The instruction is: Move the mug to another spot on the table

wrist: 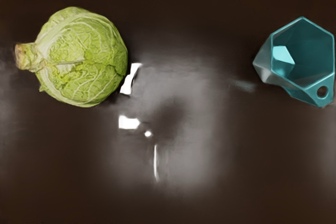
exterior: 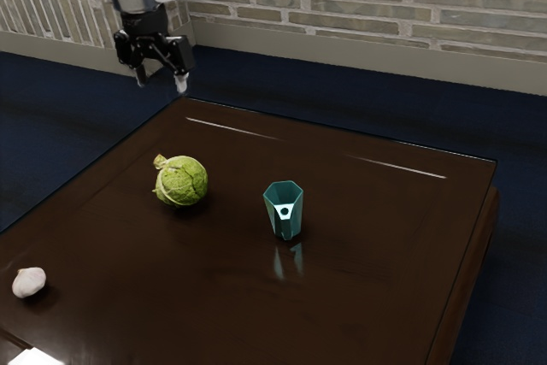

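While the teal mug [exterior: 284, 209] stood upright near the middle of the dark bench [exterior: 385, 245], the arm's end effector [exterior: 160, 79] hung high over the bench's far corner at the exterior view's left. Its two fingers were spread apart and pinched nothing.

A green cabbage [exterior: 180, 181] lay beside the mug, toward the exterior view's left and well apart from it. A small pale object [exterior: 28, 282], possibly a garlic bulb, sat near the bench's near corner.

From the wrist camera, the mug [wrist: 299, 61] showed its six-sided mouth and pierced handle. The cabbage [wrist: 79, 56] lay across from it, with a bare, glossy stretch of bench [wrist: 210, 182] between the two under the hand.

Judged from this, the task had barely started: no grasp had been made, and the mug was not yet lifted. The whole job appeared to be left. The end effector would have to descend to the mug, close on its wall or rim, lift it, carry it off and set it down elsewhere on the bench, away from the cabbage.
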Tool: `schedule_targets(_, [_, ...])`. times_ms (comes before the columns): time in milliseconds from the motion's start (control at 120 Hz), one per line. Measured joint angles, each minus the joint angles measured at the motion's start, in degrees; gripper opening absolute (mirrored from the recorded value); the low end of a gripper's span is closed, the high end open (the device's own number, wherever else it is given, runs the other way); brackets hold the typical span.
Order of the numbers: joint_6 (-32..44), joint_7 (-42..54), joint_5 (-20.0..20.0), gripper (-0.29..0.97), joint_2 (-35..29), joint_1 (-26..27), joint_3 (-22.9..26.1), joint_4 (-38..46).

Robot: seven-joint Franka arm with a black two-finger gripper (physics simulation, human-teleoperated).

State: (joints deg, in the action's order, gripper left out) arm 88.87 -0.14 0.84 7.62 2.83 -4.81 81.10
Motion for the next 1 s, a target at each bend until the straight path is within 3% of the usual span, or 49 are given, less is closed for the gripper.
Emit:
schedule_targets(133, [-0.6, -0.5, 0.4, 0.67, 0.0, -2.7, -1.3, 0.2])
schedule_targets(275, [5.6, -2.3, 1.5, 0.67, -8.6, -2.1, -1.9, 19.0])
schedule_targets(475, [16.6, -5.8, 1.7, 0.67, -6.8, -1.5, -1.9, 29.3])
schedule_targets(600, [22.7, -7.8, 2.0, 0.67, -4.9, 1.8, -1.9, 30.6])
schedule_targets(800, [27.9, -14.3, 2.6, 0.66, -1.4, 18.5, -1.8, 29.6])
schedule_targets(1000, [29.8, -23.1, 2.8, 0.66, 6.1, 19.0, -1.7, 24.0])
